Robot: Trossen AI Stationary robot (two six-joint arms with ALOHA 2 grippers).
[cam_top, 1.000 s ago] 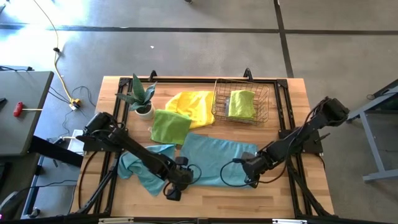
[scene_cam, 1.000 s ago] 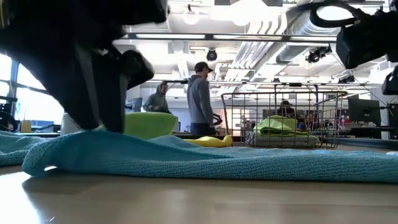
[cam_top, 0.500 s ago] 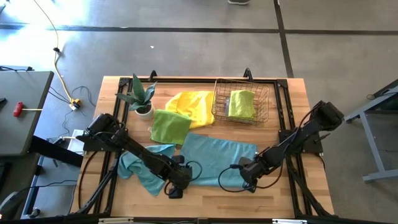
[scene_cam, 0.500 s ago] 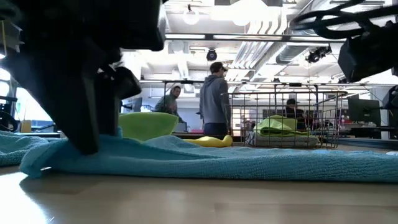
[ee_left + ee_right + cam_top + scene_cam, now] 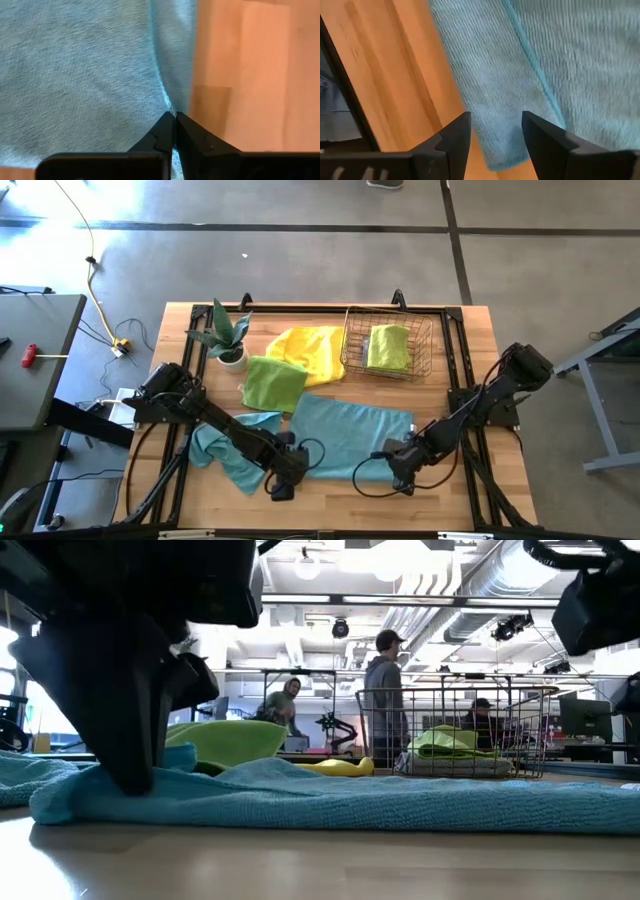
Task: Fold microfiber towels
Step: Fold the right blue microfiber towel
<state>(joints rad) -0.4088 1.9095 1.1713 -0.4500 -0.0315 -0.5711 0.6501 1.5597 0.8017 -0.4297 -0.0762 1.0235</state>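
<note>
On the worktop [image 5: 440, 325], taking the wire basket [image 5: 388, 345] as your landmark:

Spread teal towel: you have it [image 5: 350, 435] lying flat on the near side of the wire basket, well apart from it, its near edge toward the front of the worktop.

Left pincer: your left pincer [image 5: 283, 480] sits at the near-left corner of that teal towel, far from the basket on its near-left side. Its fingers [image 5: 167, 132] are pressed tight together, and the towel's hem runs straight in between their tips, so it has the corner pinched.

Right pincer: your right pincer [image 5: 492, 132] hovers over the near-right corner of the same towel, on the near side of the basket. Its fingers stand wide apart with the corner lying between them, and nothing is gripped.

Crumpled teal towel: a second one [image 5: 225, 450] lies bunched up far to the near-left of the basket, under the left arm.

Lime green towel: one [image 5: 272, 383] lies flat to the left of the basket and a little nearer you.

Yellow towel: it [image 5: 312, 350] lies just beside the basket's left wall, partly under the lime green one.

Folded green towel: you have one [image 5: 388, 346] resting inside the basket.

Potted plant: it [image 5: 228, 340] stands well to the left of the basket, with the yellow towel between them.

Room behind: three people [image 5: 385, 695] show beyond the basket in the low view.
</note>
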